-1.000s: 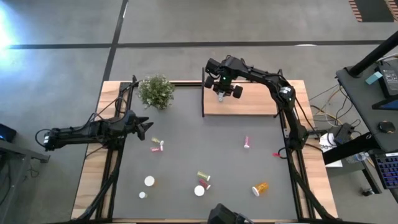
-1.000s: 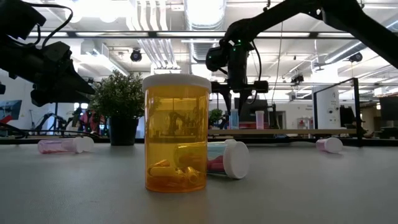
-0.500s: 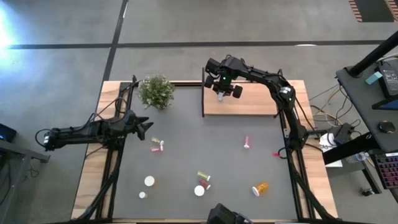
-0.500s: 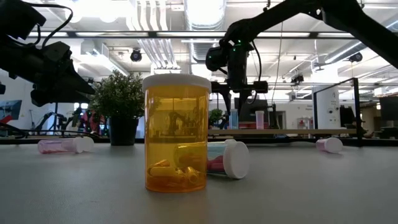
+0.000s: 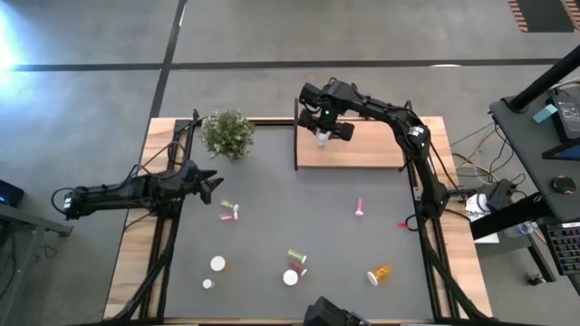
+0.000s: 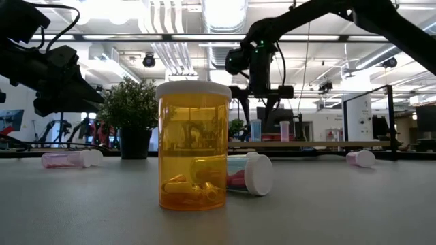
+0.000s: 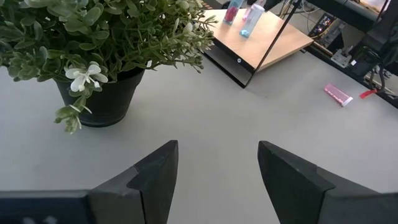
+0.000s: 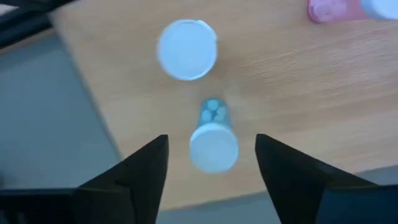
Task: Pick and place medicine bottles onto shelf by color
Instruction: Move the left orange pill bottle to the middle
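Note:
My right gripper (image 5: 323,129) hangs open above the wooden shelf (image 5: 362,152), pointing down. Between and below its fingers a small white-capped bottle of blue pills (image 8: 213,148) stands upright on the board, just let go. A second white-capped bottle (image 8: 187,50) stands beside it and a pink bottle (image 8: 328,8) farther along. More medicine bottles lie on the grey table: two pink ones (image 5: 228,213) (image 5: 360,207), an orange one (image 5: 379,273) and others near the front edge. My left gripper (image 7: 217,146) waits open at the table's left, near the plant.
A green potted plant (image 5: 227,132) stands at the far left, beside the shelf's thin black posts (image 5: 296,136). In the low view a large orange bottle (image 6: 193,146) stands upright close to the camera, with a white-capped one (image 6: 248,174) lying behind it.
My right gripper has opened and let go of the blue-pill bottle, which now stands on the shelf by itself. The left arm has kept still.

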